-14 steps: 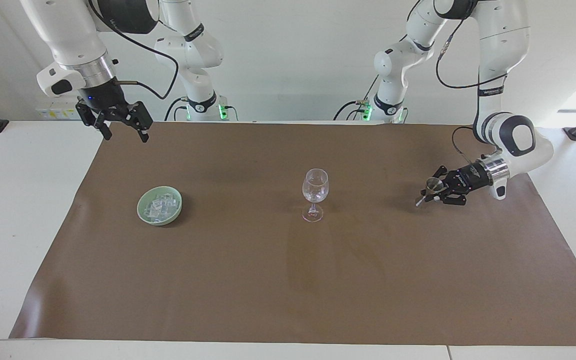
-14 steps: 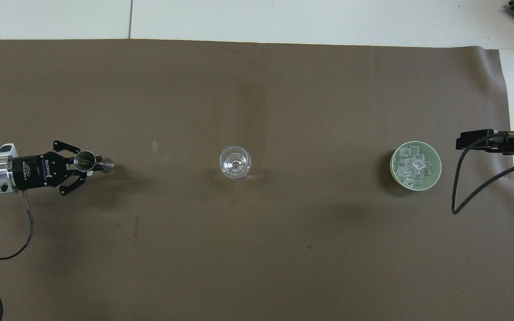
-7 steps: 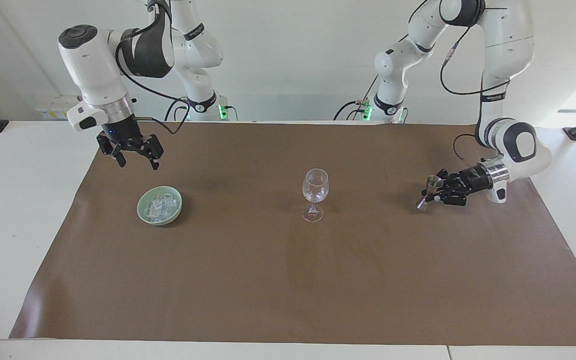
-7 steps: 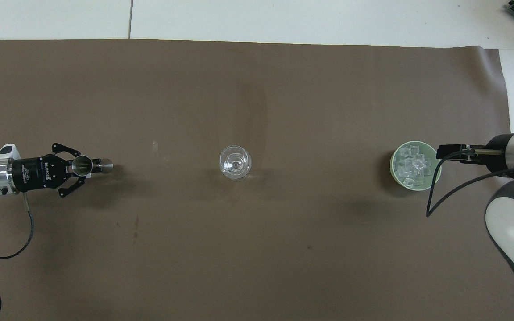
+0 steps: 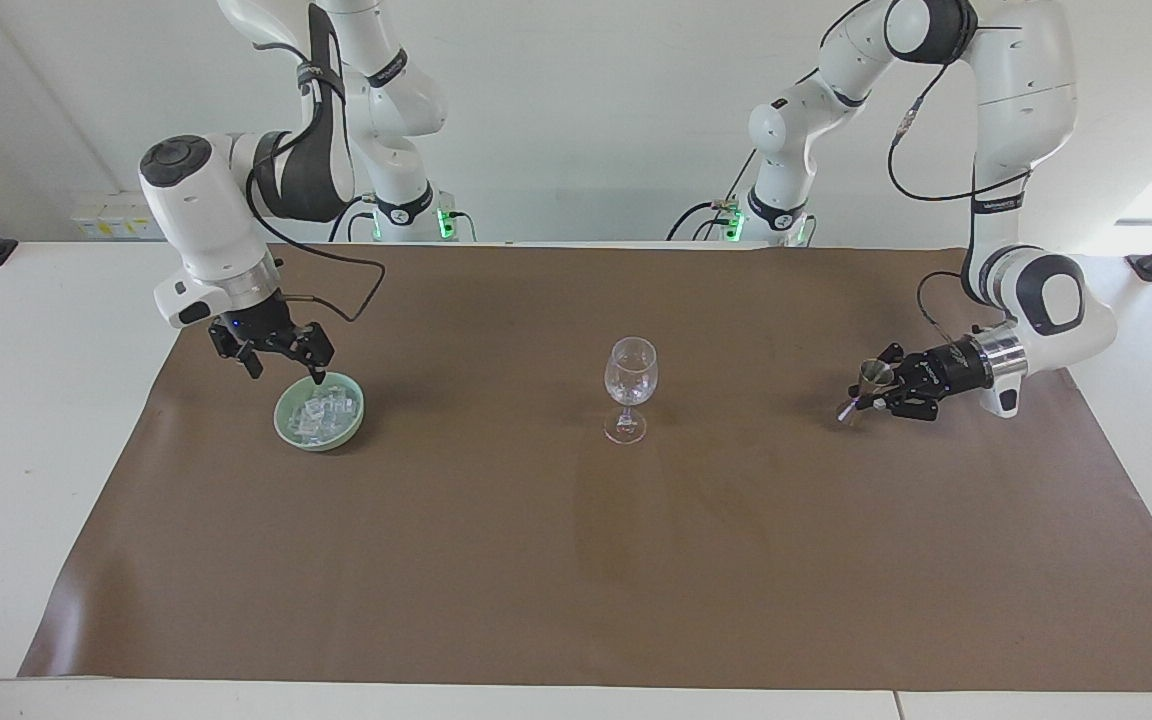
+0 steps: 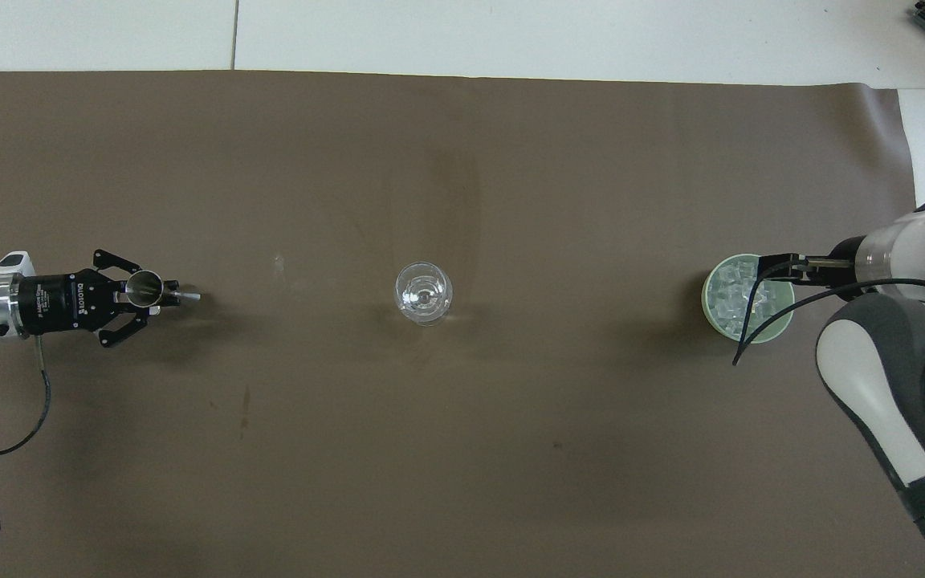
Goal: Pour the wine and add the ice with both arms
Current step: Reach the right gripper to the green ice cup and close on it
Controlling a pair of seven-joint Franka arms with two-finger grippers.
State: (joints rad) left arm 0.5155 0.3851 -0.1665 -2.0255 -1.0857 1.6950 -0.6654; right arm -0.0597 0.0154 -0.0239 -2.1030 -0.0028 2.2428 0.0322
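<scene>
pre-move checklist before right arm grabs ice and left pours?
1. Right gripper open, over the rim of the green bowl: ok.
2. Ice in bowl: ok.
3. Left gripper shut on metal jigger: ok.
4. Jigger mouth up, slightly tilted: ok.
5. Wine glass upright mid-table, apart from both grippers: ok.
6. Liquid in jigger: cannot tell.

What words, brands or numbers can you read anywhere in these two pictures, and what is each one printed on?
"ROBOTIQ", sideways in the overhead view: on the left gripper body.
Small dark lettering on the arm bands in the facing view: too small to read.
Nothing else is legible.
</scene>
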